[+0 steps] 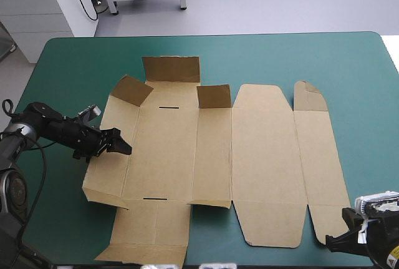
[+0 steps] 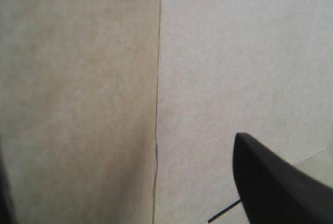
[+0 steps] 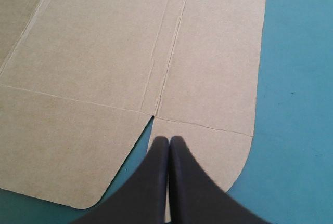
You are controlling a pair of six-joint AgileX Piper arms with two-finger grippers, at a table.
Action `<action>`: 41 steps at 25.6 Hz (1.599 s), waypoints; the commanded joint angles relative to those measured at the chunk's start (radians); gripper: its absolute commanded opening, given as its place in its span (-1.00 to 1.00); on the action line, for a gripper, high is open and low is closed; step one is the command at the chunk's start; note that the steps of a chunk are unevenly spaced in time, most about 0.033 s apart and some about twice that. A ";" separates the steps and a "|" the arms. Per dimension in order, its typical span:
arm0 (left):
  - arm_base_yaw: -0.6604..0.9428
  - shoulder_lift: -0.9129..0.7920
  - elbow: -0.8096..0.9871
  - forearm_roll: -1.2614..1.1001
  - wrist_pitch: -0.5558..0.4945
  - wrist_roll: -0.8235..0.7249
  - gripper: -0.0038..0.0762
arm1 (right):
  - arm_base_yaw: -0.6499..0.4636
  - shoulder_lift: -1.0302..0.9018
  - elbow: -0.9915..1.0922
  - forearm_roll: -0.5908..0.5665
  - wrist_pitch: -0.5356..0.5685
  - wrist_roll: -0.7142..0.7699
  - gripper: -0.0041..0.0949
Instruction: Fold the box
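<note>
The brown box [image 1: 268,156] lies as a cut sheet across the teal-green table, mostly flat. Three small flaps stand up at its far left part: one at the far edge [image 1: 171,69] and two corner flaps [image 1: 132,89] [image 1: 214,96]. My left gripper [image 1: 118,146] reaches in over the sheet's left side panel, open; in the left wrist view the gripper [image 2: 119,146] faces a crease in the board [image 2: 234,52], one black finger [image 2: 270,182] showing. My right gripper [image 1: 346,218] is shut, its tip [image 3: 169,140] resting over the rounded near right flap [image 3: 203,141].
Bare teal-green cover [image 1: 361,82] runs along the right side and the far edge of the table. The sheet's near left flap [image 1: 143,253] reaches the table's front edge.
</note>
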 commanded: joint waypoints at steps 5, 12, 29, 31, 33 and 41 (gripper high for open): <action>-0.007 -0.079 -0.020 0.034 0.104 -0.080 -0.92 | -0.005 0.010 -0.026 -0.007 -0.051 -0.016 -0.96; -0.037 -0.130 -0.094 0.125 0.104 -0.128 -0.92 | -0.005 0.010 -0.026 -0.007 -0.051 -0.016 -0.96; -0.663 -0.031 -0.731 0.962 0.080 -0.200 -0.92 | -0.005 0.010 -0.026 0.017 -0.051 0.000 -0.96; -0.713 -0.006 -0.773 1.045 0.034 -0.200 -0.92 | -0.005 0.010 -0.026 0.025 -0.051 0.000 -0.96; -0.755 0.012 -0.795 1.133 -0.019 -0.200 -0.92 | -0.005 0.010 -0.026 0.036 -0.051 0.000 -0.96; -0.908 0.038 -0.799 1.348 -0.128 -0.135 -0.92 | -0.005 0.010 -0.026 0.045 -0.053 0.000 -0.96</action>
